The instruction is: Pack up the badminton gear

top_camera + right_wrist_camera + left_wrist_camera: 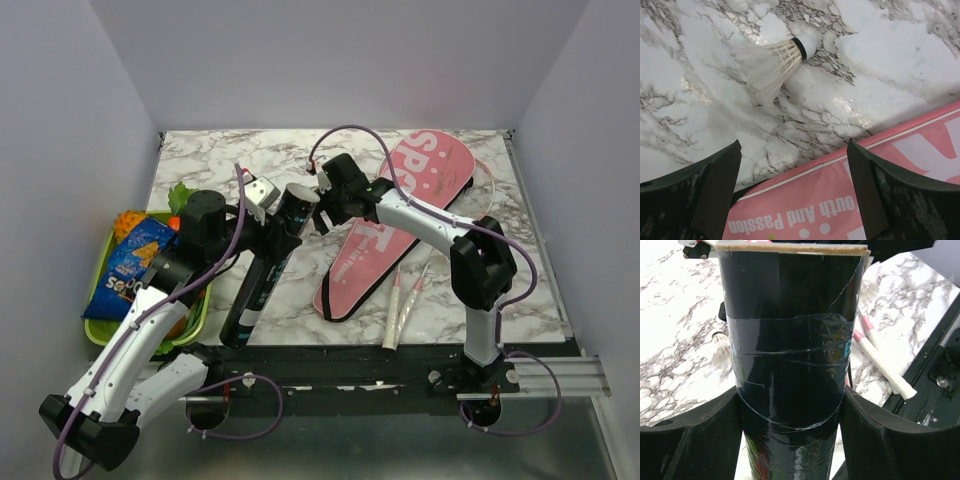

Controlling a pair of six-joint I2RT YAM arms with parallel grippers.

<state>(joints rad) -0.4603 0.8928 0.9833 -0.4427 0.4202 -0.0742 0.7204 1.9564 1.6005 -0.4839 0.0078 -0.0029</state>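
- The long black tube is glossy card wrapped in clear tape, with a brown card rim at its far end. It looks light and stiff but slick, and a hard squeeze could dent the wall. The safest hold is probably across the round body, which is where the left gripper has it.
- The left gripper's two fingers press on opposite sides of the tube, grasping it. From above, the tube slants just left of the pink racket-shaped fabric bag lettered "SPORT". Whether its lower end rests on the table cannot be told.
- The right gripper has its fingers spread with nothing between them. It hangs over the bag's left edge.
- A white feather shuttlecock, with a black band at its cork tip, lies on its side on the marble-patterned table. It is near the bag's left edge and clear of it. It should be almost weightless, and its feathers would crush easily, so the cork end seems the place to pinch.
- Two slim rackets show white handles with pink collars, side by side just off the bag's near end. Their heads are hard to make out behind the right arm. They look light and thin, best taken at the handle.
- The bag lies flat and looks soft and floppy.
- A green tray holding a blue snack packet sits well left of the bag, beyond the tube.
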